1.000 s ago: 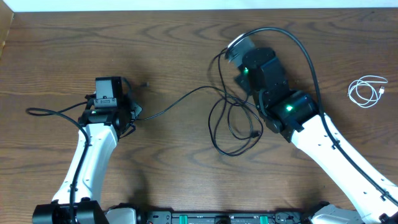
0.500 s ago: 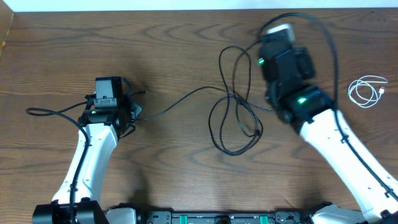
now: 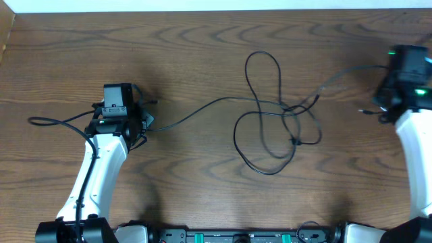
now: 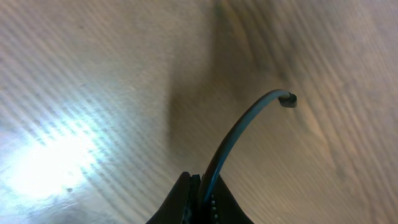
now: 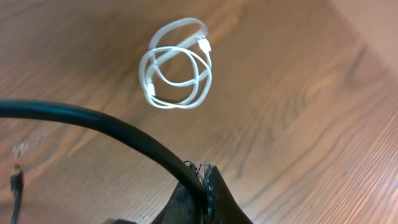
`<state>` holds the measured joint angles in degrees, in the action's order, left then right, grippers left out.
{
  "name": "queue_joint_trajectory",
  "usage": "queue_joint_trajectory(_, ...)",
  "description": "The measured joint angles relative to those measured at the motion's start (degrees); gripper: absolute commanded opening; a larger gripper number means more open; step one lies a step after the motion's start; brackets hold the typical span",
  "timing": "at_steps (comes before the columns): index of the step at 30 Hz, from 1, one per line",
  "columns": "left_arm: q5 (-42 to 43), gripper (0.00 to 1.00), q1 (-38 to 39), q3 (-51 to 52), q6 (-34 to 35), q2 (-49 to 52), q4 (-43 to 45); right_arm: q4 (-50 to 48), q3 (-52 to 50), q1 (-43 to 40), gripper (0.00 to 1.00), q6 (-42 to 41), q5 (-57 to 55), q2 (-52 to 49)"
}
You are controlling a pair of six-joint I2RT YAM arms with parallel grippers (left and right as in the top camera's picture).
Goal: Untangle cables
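**Rightward swing stretches the tangle across the table**

Since a second ago my right arm has carried its strand from the middle of the table (image 3: 67, 54) out to the far right edge, and the loops have been dragged along with it. The knot of black cables (image 3: 284, 106) now sits further right and lies flatter and wider. One tall loop stands up toward the back and a larger one sags toward me. My left arm has not moved.

My right gripper (image 5: 202, 177) is pressed together on one of the black cables. In the right wrist view the strand leaves my fingertips and arcs away to the left. From overhead, that strand runs from the right gripper (image 3: 403, 67) back toward the knot. A loose plug end (image 3: 364, 111) lies just beside my right wrist.

My left gripper (image 4: 199, 186) is also clamped, pinching one of the black cables a little short of its tip. The free end curves up and over, with the small plug (image 4: 288, 99) hanging above the wood. From overhead, a long strand runs from the left gripper (image 3: 143, 120) rightward into the knot.

The white cable (image 5: 151, 92) lies coiled on the table beyond my right fingertips, apart from the black ones.
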<state>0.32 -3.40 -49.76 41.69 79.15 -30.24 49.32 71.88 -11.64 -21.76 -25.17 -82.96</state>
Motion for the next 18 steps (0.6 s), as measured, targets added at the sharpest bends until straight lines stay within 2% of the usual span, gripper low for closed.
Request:
queue_joint_trajectory(8,-4.6,0.08,-0.3,0.0,0.7,0.0,-2.2,0.7,-2.6,-11.5,0.02,-5.3,7.6,0.0)
queue_joint_trajectory(16,-9.0,0.08,-6.1,0.0,5.0,0.0,-5.7,-4.4,-11.7,-15.7,0.01,-15.2,9.0,0.0)
queue_joint_trajectory(18,-9.1,0.10,-6.8,0.0,5.2,0.0,-5.7,-6.0,-13.3,-15.8,0.01,-16.5,9.1,0.0)
